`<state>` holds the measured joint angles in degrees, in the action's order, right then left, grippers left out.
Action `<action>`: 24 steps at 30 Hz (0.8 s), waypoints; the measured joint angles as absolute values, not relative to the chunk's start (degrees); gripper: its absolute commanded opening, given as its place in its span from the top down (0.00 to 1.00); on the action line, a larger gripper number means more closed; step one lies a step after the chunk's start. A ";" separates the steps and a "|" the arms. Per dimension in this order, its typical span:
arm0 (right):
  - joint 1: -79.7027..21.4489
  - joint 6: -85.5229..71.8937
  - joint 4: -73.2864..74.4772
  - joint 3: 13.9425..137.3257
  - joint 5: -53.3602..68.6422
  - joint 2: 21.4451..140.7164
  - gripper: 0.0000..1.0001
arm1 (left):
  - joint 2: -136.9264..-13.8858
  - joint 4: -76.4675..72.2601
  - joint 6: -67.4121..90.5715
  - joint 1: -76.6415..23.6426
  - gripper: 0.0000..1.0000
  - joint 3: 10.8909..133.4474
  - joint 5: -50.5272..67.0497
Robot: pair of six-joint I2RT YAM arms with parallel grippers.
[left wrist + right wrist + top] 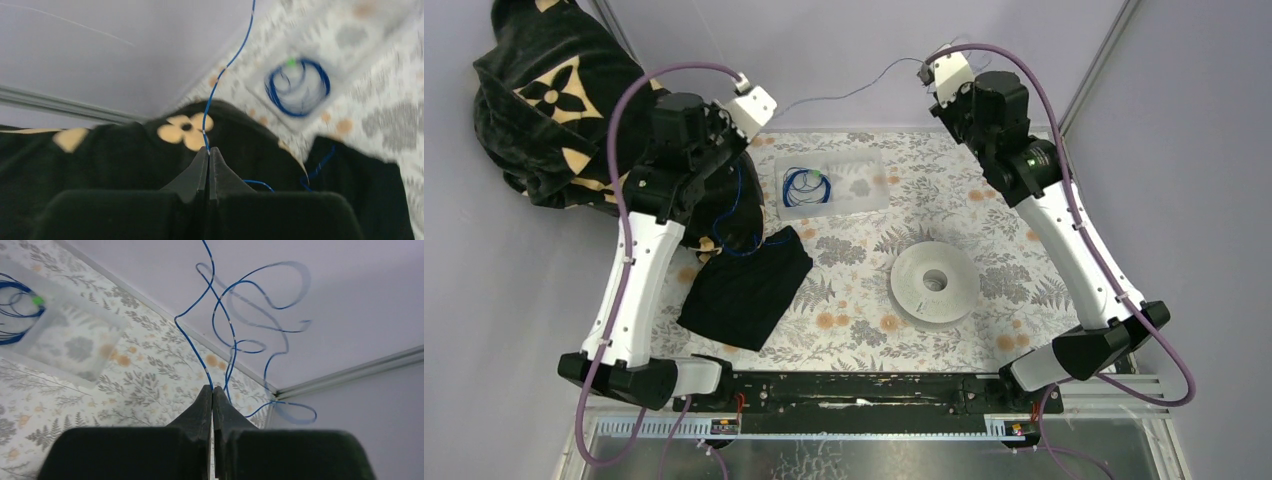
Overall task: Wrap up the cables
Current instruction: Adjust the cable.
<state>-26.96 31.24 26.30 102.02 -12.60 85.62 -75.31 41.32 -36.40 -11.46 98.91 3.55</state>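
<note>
Blue cable [854, 93] strung in air between both grippers; hair-thin, barely readable from above. Left gripper [209, 150] clenched on blue cable at one end. Right gripper [212, 388] clenched on it too, loose tail curling beyond, strand count unclear. Coiled cable [796, 180] lies in clear tray [864, 190], blurred in left wrist view. More blue strands [736, 215] over black cloth [746, 285], partly hidden behind left arm [634, 280].

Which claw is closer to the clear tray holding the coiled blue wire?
Left. The left claw, shut on a blue wire, hangs just past the far-left corner of the clear tray; the right claw, also pinching wire, is farther off toward the far right.
</note>
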 measured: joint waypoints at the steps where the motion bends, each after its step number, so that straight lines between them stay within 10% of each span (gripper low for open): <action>1: -26.98 31.92 26.39 102.69 -13.52 85.43 1.00 | -75.22 42.52 -37.93 -11.46 1.00 97.23 3.49; 15: -27.05 37.60 35.09 86.41 -4.25 86.30 1.00 | -79.77 54.63 -46.83 -13.58 0.99 64.95 9.43; 24: -27.11 37.63 38.17 84.29 6.83 86.11 1.00 | -86.24 56.55 -47.81 -15.79 0.68 65.84 17.50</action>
<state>-27.11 37.63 38.17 84.29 6.83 86.11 -86.24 56.55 -47.81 -15.79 65.84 17.50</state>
